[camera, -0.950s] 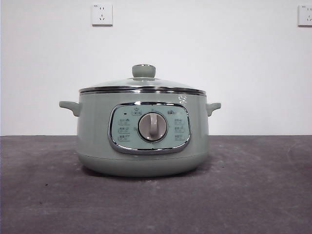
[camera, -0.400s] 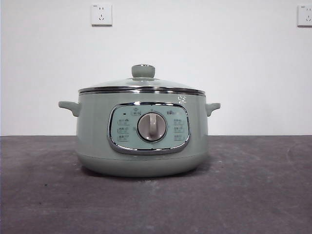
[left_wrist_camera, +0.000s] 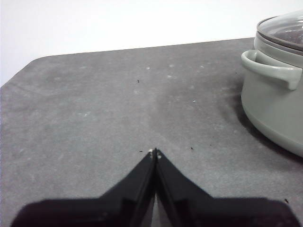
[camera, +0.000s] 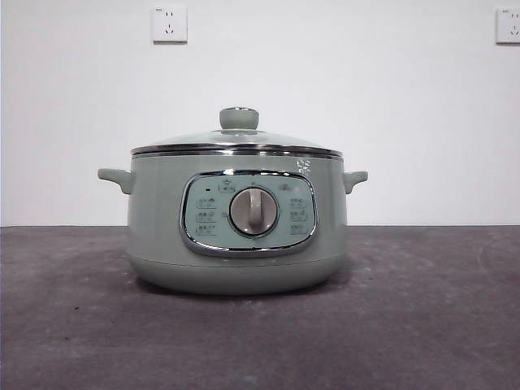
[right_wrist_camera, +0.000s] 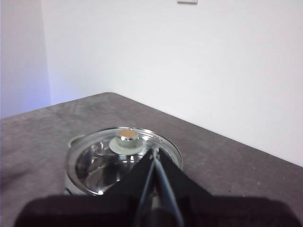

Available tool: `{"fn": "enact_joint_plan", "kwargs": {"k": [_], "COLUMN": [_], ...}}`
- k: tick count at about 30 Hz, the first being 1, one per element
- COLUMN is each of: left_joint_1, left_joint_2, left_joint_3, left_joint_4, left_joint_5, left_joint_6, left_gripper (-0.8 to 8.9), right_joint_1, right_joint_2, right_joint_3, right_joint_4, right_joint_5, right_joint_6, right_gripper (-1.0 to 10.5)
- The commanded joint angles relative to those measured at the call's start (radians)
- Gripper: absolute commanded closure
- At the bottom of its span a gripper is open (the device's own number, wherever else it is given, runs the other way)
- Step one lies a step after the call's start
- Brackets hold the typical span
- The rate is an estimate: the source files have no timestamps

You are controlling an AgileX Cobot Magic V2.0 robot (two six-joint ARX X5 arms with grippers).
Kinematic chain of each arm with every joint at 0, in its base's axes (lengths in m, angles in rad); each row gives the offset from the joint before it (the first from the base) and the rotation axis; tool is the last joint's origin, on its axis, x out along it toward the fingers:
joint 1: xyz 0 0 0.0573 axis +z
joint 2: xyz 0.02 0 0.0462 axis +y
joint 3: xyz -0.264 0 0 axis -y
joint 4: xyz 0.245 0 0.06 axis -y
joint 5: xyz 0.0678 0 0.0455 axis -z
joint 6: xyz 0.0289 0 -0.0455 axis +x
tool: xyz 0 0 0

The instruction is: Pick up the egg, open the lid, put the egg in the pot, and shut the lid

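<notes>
The pale sage-green pot (camera: 162,219) stands in the middle of the table with its control panel and grey dial facing the front view. The glass lid (camera: 236,140) with its green knob sits closed on it. The egg is not in view in any frame. My left gripper (left_wrist_camera: 155,152) is shut and empty over the bare table beside the pot (left_wrist_camera: 270,106). My right gripper (right_wrist_camera: 154,152) is shut and empty, high above and to one side of the lid (right_wrist_camera: 102,158), looking down on the knob (right_wrist_camera: 127,138). Neither arm shows in the front view.
The dark grey table (camera: 422,317) runs to a white wall with two sockets (camera: 169,24). The table's rounded corner shows in the left wrist view (left_wrist_camera: 28,66).
</notes>
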Motion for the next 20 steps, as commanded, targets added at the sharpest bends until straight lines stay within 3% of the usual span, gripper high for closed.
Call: {"fn": "enact_joint_plan", "kwargs": {"k": [1, 5, 10, 20], "left_joint_1": [0.003, 0.003, 0.003, 0.003], "left_joint_2": [-0.002, -0.002, -0.002, -0.002], "left_joint_3": [-0.015, -0.015, -0.015, -0.015], "left_joint_4": [0.004, 0.004, 0.004, 0.004], "left_joint_5": [0.0, 0.0, 0.0, 0.0], "left_joint_6": [-0.006, -0.006, -0.006, -0.006], "left_gripper": [8.17, 8.16, 8.17, 8.16], "right_joint_1": [-0.012, -0.027, -0.03, -0.03], "right_joint_2": [-0.079, -0.187, -0.303, -0.42], "right_joint_3": [-0.171, -0.326, -0.475, -0.655], "right_joint_4": [0.113, 0.156, 0.156, 0.149], "right_joint_5": [0.005, 0.013, 0.112, 0.109], "right_joint_6": [0.017, 0.042, 0.107, 0.181], "right_gripper": [9.5, 9.5, 9.5, 9.5]}}
